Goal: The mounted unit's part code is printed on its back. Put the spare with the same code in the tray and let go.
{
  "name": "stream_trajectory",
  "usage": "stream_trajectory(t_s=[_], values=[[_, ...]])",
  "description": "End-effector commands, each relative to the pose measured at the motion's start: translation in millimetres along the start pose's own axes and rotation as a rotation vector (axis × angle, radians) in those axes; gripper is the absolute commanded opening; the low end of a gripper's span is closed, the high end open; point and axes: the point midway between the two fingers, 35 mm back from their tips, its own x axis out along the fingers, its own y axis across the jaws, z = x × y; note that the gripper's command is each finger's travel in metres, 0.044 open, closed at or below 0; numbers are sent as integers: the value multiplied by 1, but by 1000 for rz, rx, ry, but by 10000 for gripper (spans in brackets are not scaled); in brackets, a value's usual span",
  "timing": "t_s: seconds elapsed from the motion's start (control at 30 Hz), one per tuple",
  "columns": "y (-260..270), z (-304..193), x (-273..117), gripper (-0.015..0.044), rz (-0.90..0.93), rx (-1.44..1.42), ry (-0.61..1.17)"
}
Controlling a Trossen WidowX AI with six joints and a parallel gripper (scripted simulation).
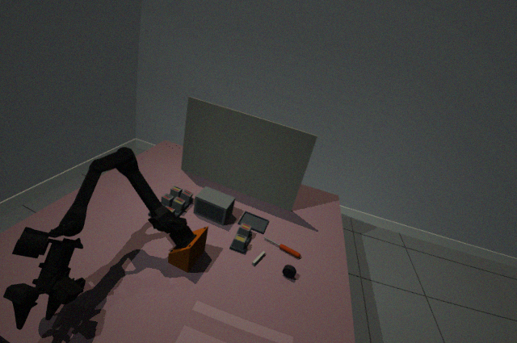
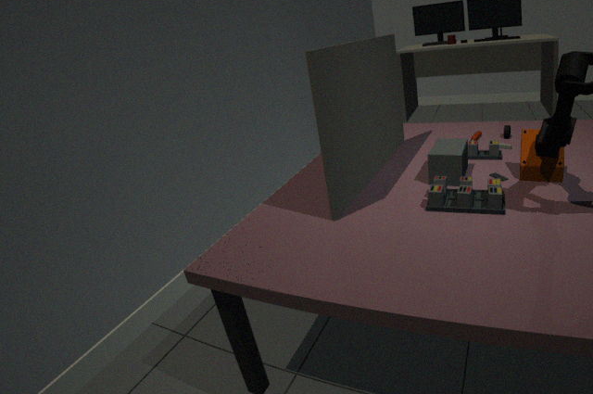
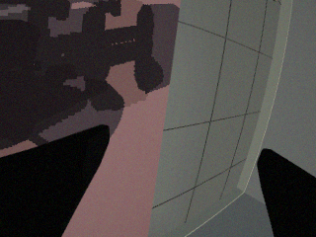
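My gripper (image 1: 34, 321) (image 3: 185, 145) is open and empty, hanging above the table's near left part, far from the units. Several small grey units with coloured top bands, one of them a front unit (image 2: 464, 197), stand in a dark rack (image 2: 466, 210). Two similar units, one with a yellow band (image 1: 240, 241), stand on a small dark base (image 1: 238, 249) (image 2: 487, 157). A grey box (image 1: 215, 197) (image 2: 447, 161) with a dark front stands between the groups. A shallow tray (image 1: 254, 223) with a pale rim lies beside the box. No printed code is readable; which unit is mounted is unclear.
A tall grey panel (image 1: 246, 151) (image 2: 359, 121) stands behind the box. A red-orange screwdriver (image 1: 289, 250) (image 2: 475, 135), a pale stick (image 1: 258, 258) and a black round thing (image 1: 288, 271) (image 2: 507, 131) lie near the small base. My arm's orange mount (image 1: 187, 257) (image 2: 528, 159) stands between the groups and the gripper.
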Motion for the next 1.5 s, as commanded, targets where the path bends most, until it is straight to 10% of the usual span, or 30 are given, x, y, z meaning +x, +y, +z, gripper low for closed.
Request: stream_trajectory(t_s=[0.0, 0.57, 1.47], values=[[0, 0, 0, 426, 0, 0, 0], [47, -78, -14, 440, 75, 339, 160], [197, -270, -193, 440, -107, 1352, 850]])
